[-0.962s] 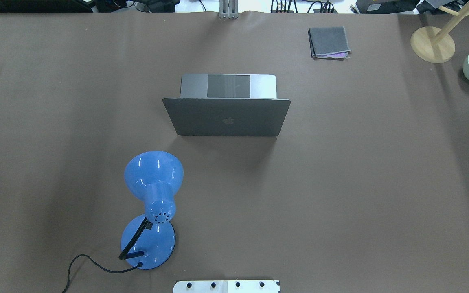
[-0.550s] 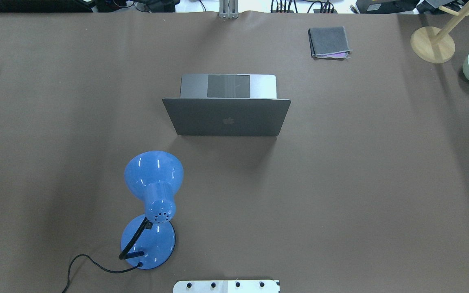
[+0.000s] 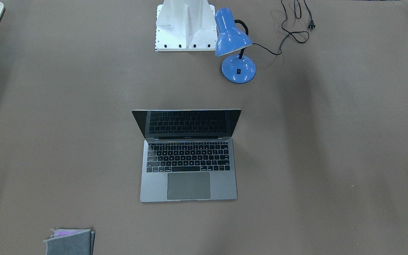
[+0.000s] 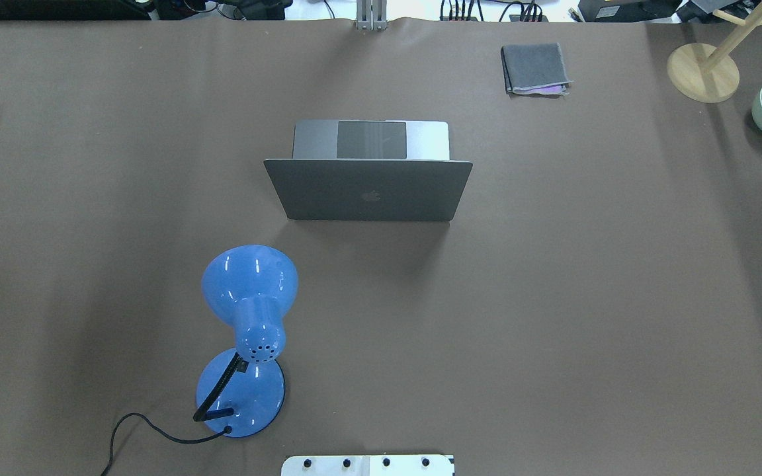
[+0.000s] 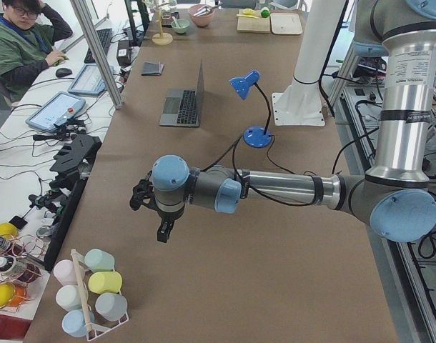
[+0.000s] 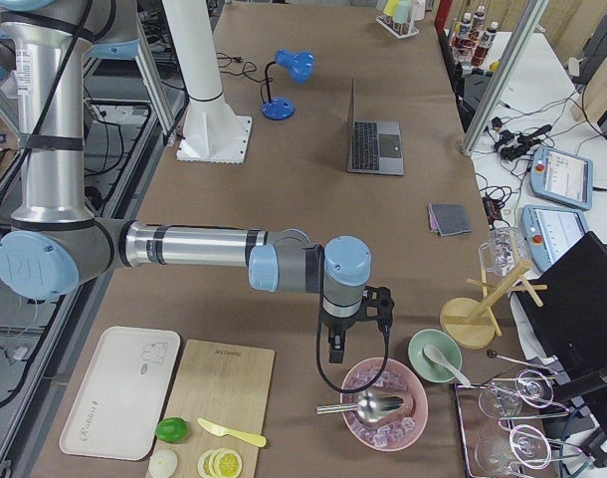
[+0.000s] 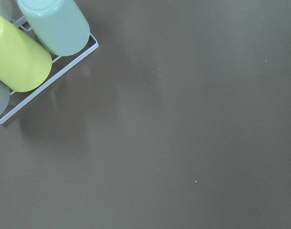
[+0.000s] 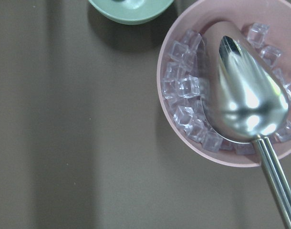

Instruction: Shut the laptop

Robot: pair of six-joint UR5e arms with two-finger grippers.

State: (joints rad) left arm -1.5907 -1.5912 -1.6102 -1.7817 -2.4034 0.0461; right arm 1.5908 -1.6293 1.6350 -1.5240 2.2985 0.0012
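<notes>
Laptop (image 4: 368,188) sits open near the middle of the desk (image 4: 586,297). Its lid stands close to upright, with the apple logo on the back facing the robot's base. The keyboard and trackpad face the far, operators' side. The screen is dark and shows only a reflection of the keys.

A blue desk lamp (image 4: 249,291) stands between the laptop and the base, off towards the robot's left and apart from the laptop. Its cord trails across the desk. A folded grey cloth (image 4: 534,68) lies near the far edge.

Both arms are stretched out to opposite ends of the desk, well apart from the laptop.
- Left tool (image 5: 163,232): points down over bare desk, near a wire rack of upturned coloured cups (image 7: 19,55). Cannot tell whether its fingers are apart or together.
- Right tool (image 6: 335,354): hangs beside a pink bowl (image 8: 164,95) of ice cubes with a metal scoop (image 8: 245,95) lying in it. A pale green bowl (image 8: 131,9) sits just next to the pink one. Finger state likewise cannot be told.
</notes>
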